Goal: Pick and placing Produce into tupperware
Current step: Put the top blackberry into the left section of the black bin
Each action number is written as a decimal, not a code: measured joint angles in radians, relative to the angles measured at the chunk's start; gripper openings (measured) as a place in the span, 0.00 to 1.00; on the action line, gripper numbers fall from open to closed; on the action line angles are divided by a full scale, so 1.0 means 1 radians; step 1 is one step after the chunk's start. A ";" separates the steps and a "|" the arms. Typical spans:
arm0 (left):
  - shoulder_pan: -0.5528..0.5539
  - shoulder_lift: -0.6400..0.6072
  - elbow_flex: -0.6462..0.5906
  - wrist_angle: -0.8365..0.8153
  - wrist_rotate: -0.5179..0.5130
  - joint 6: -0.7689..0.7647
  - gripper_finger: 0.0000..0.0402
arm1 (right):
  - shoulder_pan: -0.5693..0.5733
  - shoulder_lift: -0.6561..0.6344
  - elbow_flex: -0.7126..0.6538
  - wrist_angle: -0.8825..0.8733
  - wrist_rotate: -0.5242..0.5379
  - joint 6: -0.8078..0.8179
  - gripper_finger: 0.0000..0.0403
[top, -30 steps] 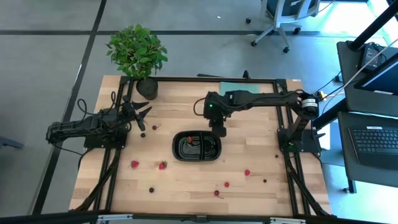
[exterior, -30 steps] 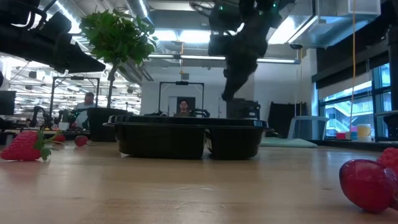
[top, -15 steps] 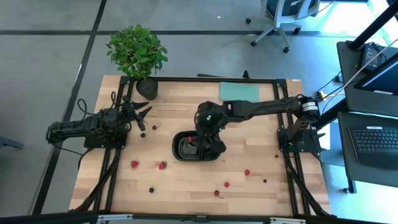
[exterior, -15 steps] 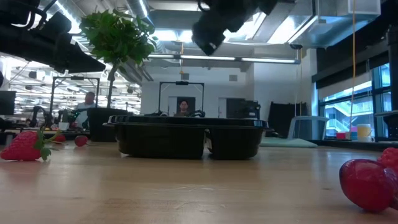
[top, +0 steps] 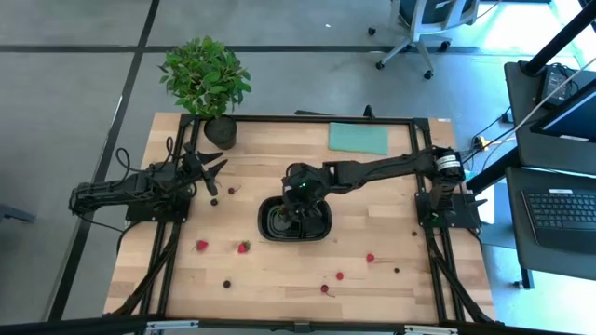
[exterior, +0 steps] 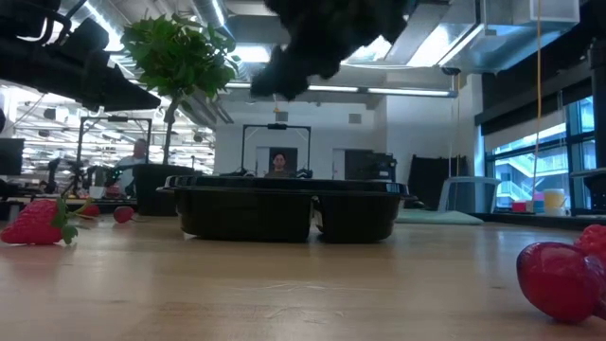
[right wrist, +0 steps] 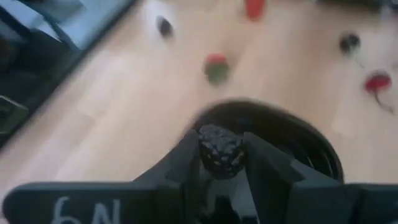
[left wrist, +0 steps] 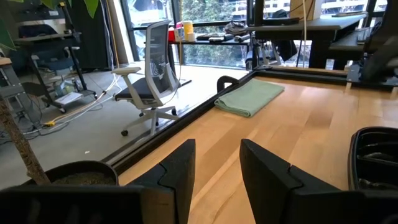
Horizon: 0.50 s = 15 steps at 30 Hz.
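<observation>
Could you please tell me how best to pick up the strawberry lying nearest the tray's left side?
Pinch the strawberry across its red body, straight down from above: it lies alone on open table. The open left end effector waits farther off; the right end effector is shut on a dark berry above the tray.

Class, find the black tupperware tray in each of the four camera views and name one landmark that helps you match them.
High view: tupperware mid-table, under the right gripper.
Low view: tray centre, on the tabletop.
Left wrist view: its rim at the right edge.
Right wrist view: below the blackberry.
Landmark: teal cloth.
</observation>
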 joint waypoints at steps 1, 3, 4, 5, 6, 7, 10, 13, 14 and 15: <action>0.000 0.000 0.000 -0.001 0.000 0.000 0.30 | 0.000 0.012 0.000 -0.003 0.021 -0.001 0.28; 0.000 0.000 0.000 0.000 0.000 0.000 0.30 | 0.000 0.033 0.000 -0.001 0.056 -0.004 0.28; 0.000 0.000 0.000 -0.001 0.000 -0.001 0.30 | 0.000 0.040 0.000 -0.008 0.068 -0.004 0.28; 0.000 0.000 0.000 -0.001 0.000 0.000 0.30 | -0.001 0.049 0.000 -0.007 0.076 -0.005 0.28; 0.000 0.000 0.000 -0.001 0.000 0.000 0.30 | -0.001 0.054 0.000 -0.008 0.089 -0.007 0.28; 0.000 0.000 0.000 0.000 0.000 0.000 0.30 | -0.001 0.059 0.000 -0.020 0.102 -0.010 0.28; 0.000 0.000 0.000 -0.001 0.000 0.000 0.30 | -0.001 0.074 0.000 -0.040 0.155 -0.010 0.28; 0.000 0.000 0.000 -0.001 0.000 0.000 0.30 | 0.000 0.087 0.000 -0.057 0.198 -0.010 0.28; 0.000 0.000 0.000 0.000 0.000 0.000 0.30 | 0.000 0.094 0.000 -0.054 0.209 -0.010 0.28; 0.000 0.000 0.000 0.000 0.000 0.000 0.30 | 0.000 0.097 0.000 -0.059 0.225 -0.010 0.28</action>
